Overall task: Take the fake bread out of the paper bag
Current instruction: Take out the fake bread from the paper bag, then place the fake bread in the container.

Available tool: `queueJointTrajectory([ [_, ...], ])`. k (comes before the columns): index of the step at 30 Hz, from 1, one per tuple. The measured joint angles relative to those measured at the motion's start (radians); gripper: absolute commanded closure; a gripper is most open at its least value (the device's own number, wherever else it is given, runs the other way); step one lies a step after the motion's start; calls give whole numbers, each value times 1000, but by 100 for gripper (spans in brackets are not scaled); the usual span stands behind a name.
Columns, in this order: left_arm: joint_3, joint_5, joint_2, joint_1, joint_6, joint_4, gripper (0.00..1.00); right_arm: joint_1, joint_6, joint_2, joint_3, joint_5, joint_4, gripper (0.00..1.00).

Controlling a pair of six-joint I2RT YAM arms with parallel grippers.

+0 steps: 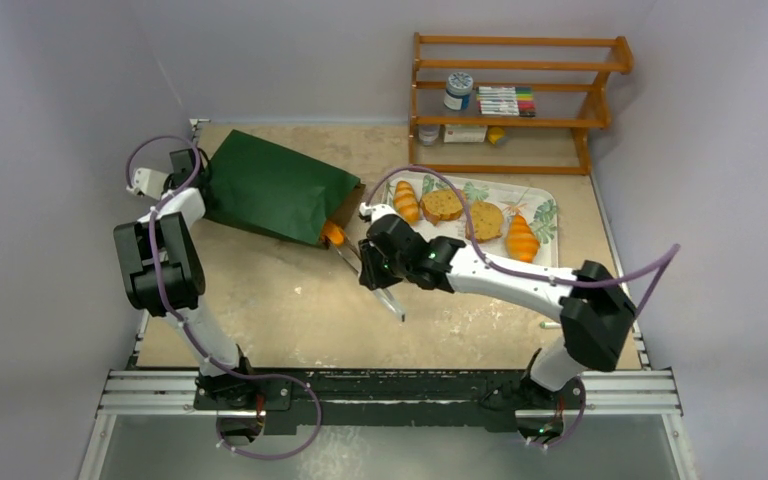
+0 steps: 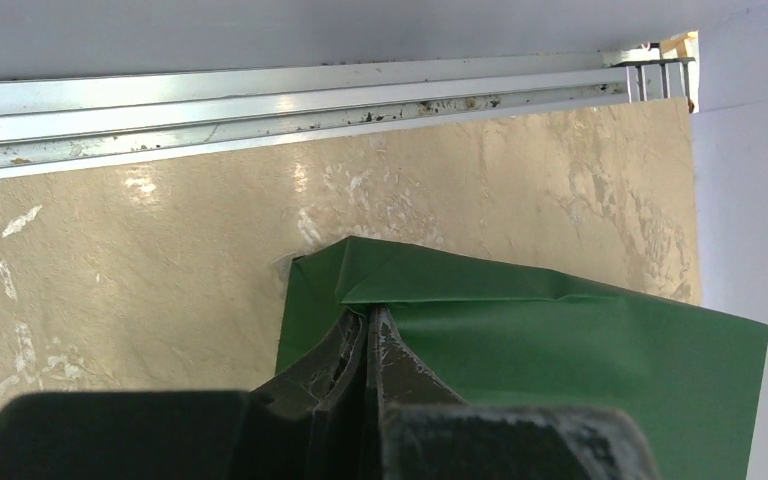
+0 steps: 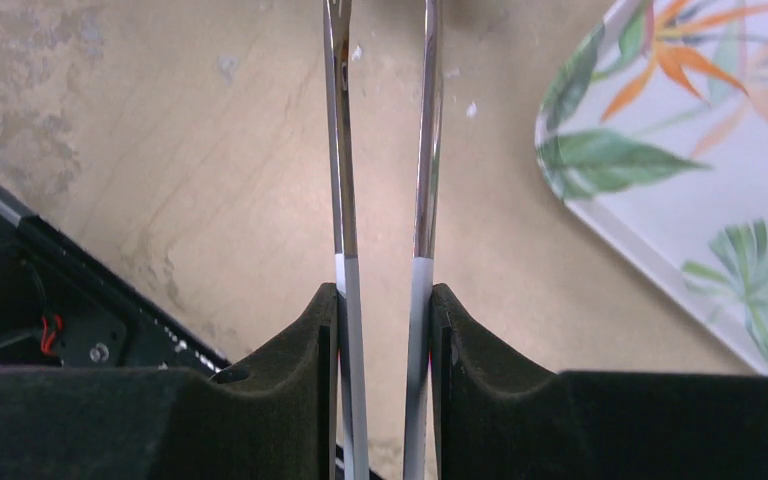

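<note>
The dark green paper bag [image 1: 270, 185] lies on its side at the back left, its mouth facing right. An orange bread piece [image 1: 332, 233] pokes out of the mouth. My left gripper [image 1: 186, 167] is shut on the front corner of the bag's closed end; the left wrist view shows the fingers [image 2: 372, 312] pinching a green fold [image 2: 560, 370]. My right gripper [image 1: 375, 262] is shut on metal tongs [image 1: 345, 255], whose far end grips the orange piece. In the right wrist view the two tong arms [image 3: 343, 150] run up between my fingers [image 3: 384, 290] with a gap between them; their tips are out of view.
A leaf-patterned tray [image 1: 545, 195] to the right of the bag holds two orange croissants [image 1: 406, 200] and two speckled tan pieces [image 1: 442, 205]; its corner shows in the right wrist view [image 3: 680, 190]. A wooden shelf [image 1: 515, 100] with small items stands at the back right.
</note>
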Motion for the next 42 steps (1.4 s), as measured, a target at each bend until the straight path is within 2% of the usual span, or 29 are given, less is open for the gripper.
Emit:
queueJointTrajectory([
  [5, 11, -6, 0, -2, -1, -27, 100, 13, 48, -134, -70, 33, -64, 96],
  [16, 26, -18, -3, -2, 0, -73, 100, 14, 182, -396, -107, 166, -247, 97],
  [33, 26, -17, -3, -2, 0, -75, 100, 14, 447, -613, -93, 380, -588, 96],
  [37, 24, -17, -3, -2, -1, -71, 100, 14, 492, -653, -93, 393, -652, 96],
  [42, 18, -17, -3, -3, -1, -59, 100, 14, 524, -655, -120, 380, -652, 95],
])
